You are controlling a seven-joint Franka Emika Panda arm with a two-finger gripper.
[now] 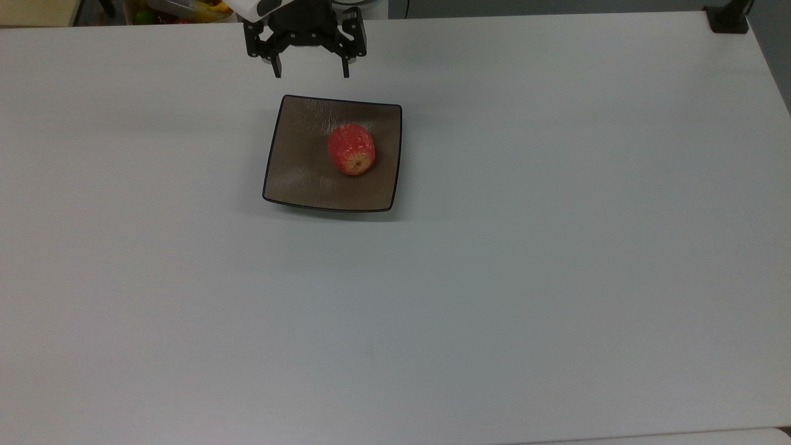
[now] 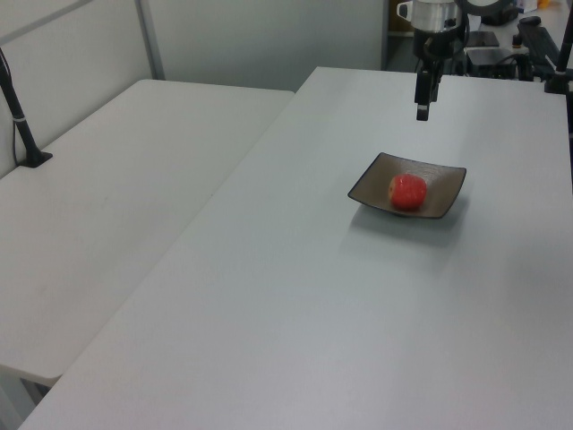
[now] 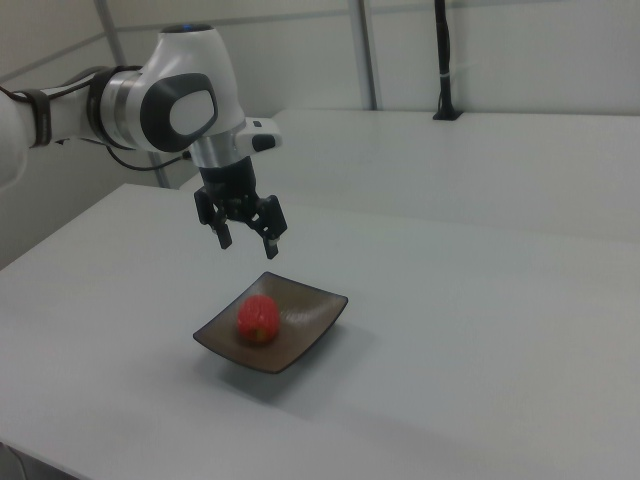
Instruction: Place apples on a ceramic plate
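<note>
A small red apple (image 1: 351, 149) with pale streaks and a yellowish end lies on the square brown-grey ceramic plate (image 1: 296, 167), right of the plate's middle in the top view. The apple (image 2: 408, 191) and plate (image 2: 369, 186) also appear in the left view, and in the right view the apple (image 3: 258, 318) rests on the plate (image 3: 310, 320). My gripper (image 1: 311, 73) hangs open and empty in the air beyond the plate's far edge, well above the table (image 1: 556, 247). It appears as the gripper (image 3: 248, 241) in the right view and the gripper (image 2: 422, 113) in the left view.
A second white table (image 2: 107, 206) adjoins at the left view's left, with a black stand (image 2: 22, 125) on it. A black clamp (image 1: 729, 18) sits at the top view's upper right corner. A bin of colourful items (image 1: 185, 9) lies beyond the far edge.
</note>
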